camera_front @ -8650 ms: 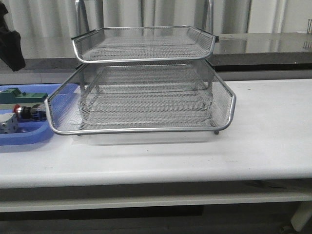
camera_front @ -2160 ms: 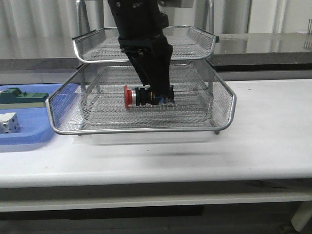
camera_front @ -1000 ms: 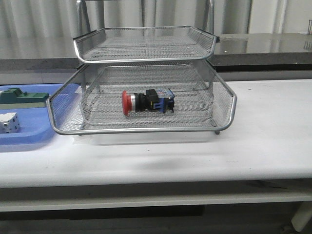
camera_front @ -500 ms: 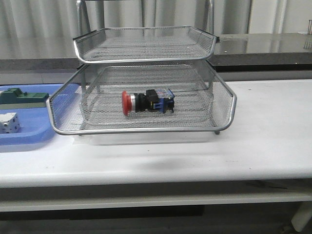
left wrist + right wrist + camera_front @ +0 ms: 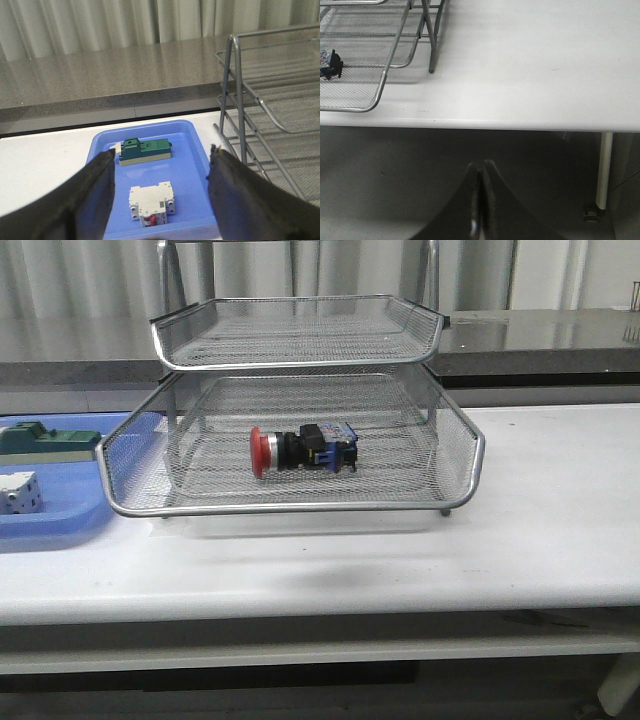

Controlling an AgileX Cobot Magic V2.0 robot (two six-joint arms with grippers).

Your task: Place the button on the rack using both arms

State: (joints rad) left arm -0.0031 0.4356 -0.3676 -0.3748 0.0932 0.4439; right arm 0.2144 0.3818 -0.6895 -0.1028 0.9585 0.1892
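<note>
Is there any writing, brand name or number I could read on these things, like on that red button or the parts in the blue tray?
None can be read.
Button in the rack: no legible marking.
White part in the blue tray: any print is too small and blurred.
Green part: no readable text.

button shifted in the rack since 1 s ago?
No. The button lies on its side at the same spot on the rack's pulled-out tray, red cap toward the blue tray.
</note>
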